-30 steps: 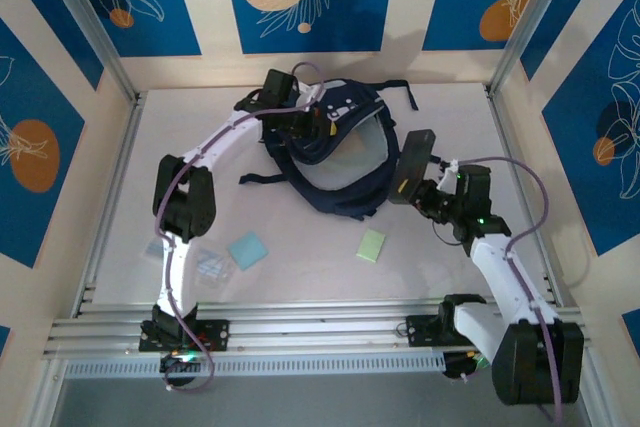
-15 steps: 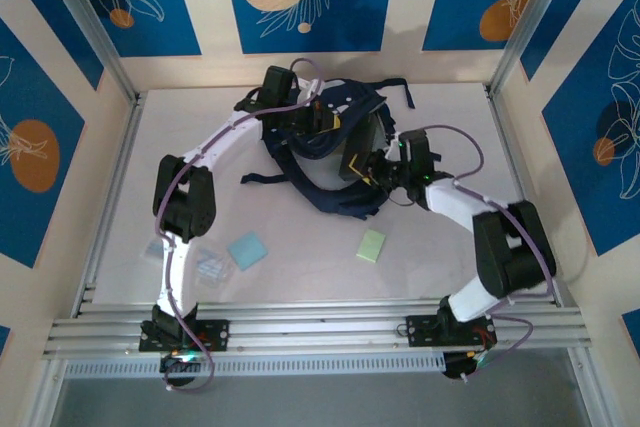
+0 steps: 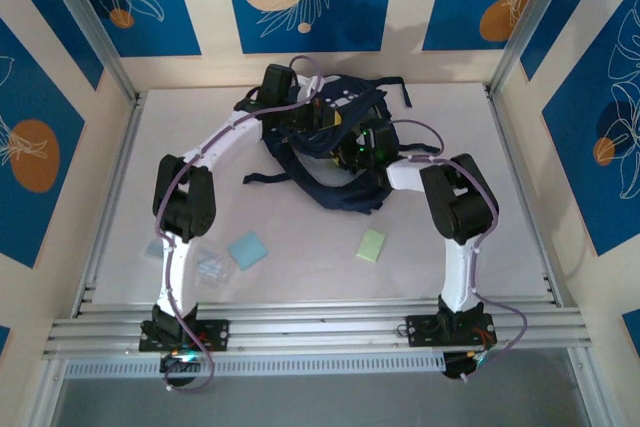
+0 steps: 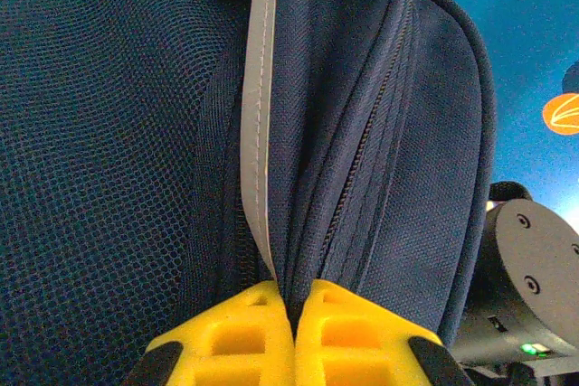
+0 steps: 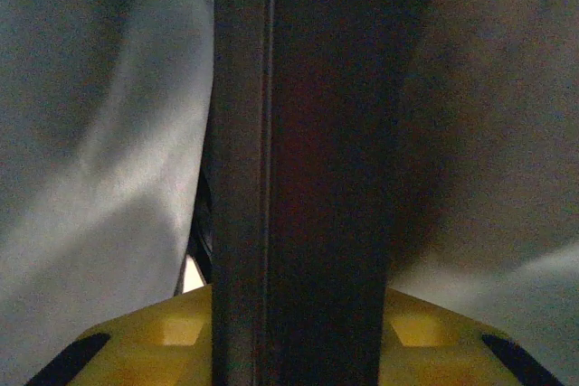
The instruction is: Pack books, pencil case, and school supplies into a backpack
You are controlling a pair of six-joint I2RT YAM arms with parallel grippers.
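The navy backpack [image 3: 345,195] lies at the back middle of the table, its mouth held up. My left gripper [image 3: 325,119] is shut on the backpack's rim fabric [image 4: 298,223] beside a pale stripe [image 4: 258,88]. My right gripper [image 3: 352,152] reaches into the opening from the right. It is shut on the black pencil case [image 5: 308,178], which stands upright between the yellow fingers [image 5: 172,332] against the pale inner lining. The books are out of view. On the table lie a light blue pad [image 3: 247,249], a pale green pad [image 3: 371,245] and a clear plastic piece [image 3: 210,265].
Dark straps [image 3: 262,178] trail left from the backpack. Metal rails [image 3: 320,332] run along the near edge, and posts and patterned walls close in the sides and back. The right arm's elbow [image 3: 460,197] stands over the table's right half.
The right arm has swung from the table's right side leftwards, carrying the pencil case into the backpack's opening. The left gripper has kept its hold on the rim.
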